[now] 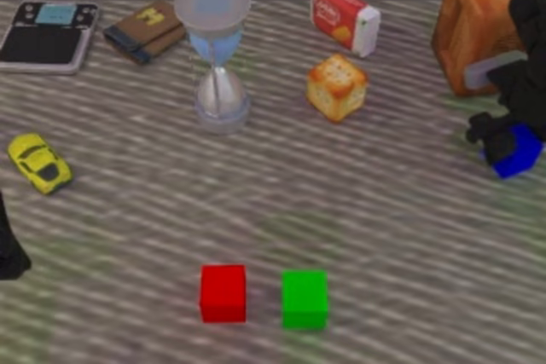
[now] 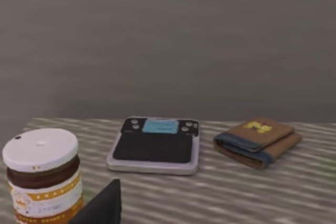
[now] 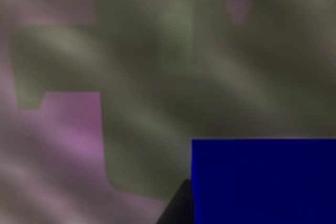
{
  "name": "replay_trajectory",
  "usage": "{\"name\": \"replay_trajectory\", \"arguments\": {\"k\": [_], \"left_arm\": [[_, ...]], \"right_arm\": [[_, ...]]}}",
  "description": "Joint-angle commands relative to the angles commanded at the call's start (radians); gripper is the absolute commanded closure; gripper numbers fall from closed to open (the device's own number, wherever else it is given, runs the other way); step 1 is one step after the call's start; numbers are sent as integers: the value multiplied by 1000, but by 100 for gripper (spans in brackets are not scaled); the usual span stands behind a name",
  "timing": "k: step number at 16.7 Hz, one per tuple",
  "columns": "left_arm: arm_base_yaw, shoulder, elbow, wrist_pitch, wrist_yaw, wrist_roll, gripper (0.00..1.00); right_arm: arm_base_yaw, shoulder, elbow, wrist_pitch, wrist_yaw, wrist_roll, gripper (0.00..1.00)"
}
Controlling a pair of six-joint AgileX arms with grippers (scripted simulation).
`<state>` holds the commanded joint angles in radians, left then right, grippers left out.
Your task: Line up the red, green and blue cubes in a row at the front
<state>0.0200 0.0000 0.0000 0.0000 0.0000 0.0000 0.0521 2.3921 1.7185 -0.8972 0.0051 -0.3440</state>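
Observation:
The red cube (image 1: 223,293) and the green cube (image 1: 304,299) sit side by side near the table's front edge, a small gap between them. Far to the right, the blue cube (image 1: 519,155) is between the fingers of my right gripper (image 1: 508,144), which is shut on it. The right wrist view shows the blue cube (image 3: 262,182) filling one corner, with one dark finger (image 3: 178,211) pressed against its side. My left gripper (image 1: 10,253) is parked at the table's left edge, open, with one finger (image 2: 102,205) showing in its wrist view and nothing held.
At the back stand a scale (image 1: 47,33), a wallet (image 1: 145,30), an hourglass (image 1: 220,57), a red-and-white box (image 1: 344,14), a toast-textured cube (image 1: 337,84) and a big wooden block (image 1: 482,19). A yellow toy car (image 1: 38,162) lies left. A jar (image 2: 44,177) stands by the left gripper.

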Motion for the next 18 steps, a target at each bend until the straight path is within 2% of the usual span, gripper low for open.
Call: {"name": "replay_trajectory", "arguments": {"k": [6, 13, 18], "left_arm": [[0, 0, 0, 0, 0, 0, 0], [0, 0, 0, 0, 0, 0, 0], [0, 0, 0, 0, 0, 0, 0]], "right_arm": [[2, -33, 20, -28, -8, 5, 100], [10, -109, 145, -234, -9, 4, 100], [7, -109, 144, -234, -9, 7, 100]]}}
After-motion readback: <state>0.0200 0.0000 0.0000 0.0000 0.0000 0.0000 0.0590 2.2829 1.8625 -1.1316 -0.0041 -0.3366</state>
